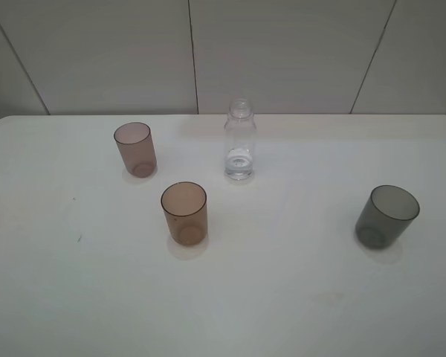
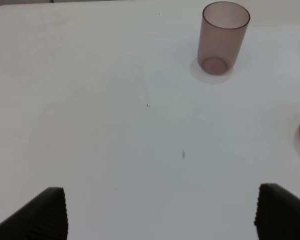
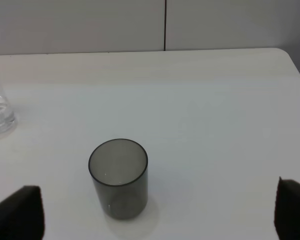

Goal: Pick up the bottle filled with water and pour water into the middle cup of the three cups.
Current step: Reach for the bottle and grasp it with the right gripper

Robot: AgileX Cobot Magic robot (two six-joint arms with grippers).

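Both grippers hung open and empty, the bottle untouched.
The left gripper (image 2: pixel 162 215) had its fingers spread wide, the pink cup (image 2: pixel 224 37) well ahead of it and the amber middle cup (image 1: pixel 184 212) off toward the right arm's side. The right gripper (image 3: pixel 157 210) was spread as wide, the grey cup (image 3: pixel 119 177) just ahead. The bottle (image 1: pixel 239 145) stood upright on the table (image 1: pixel 282 282), farther ahead, toward the left arm's side.

clear bottle (image 1: pixel 239 141) upright, amber middle cup (image 1: pixel 184 213) upright, apart
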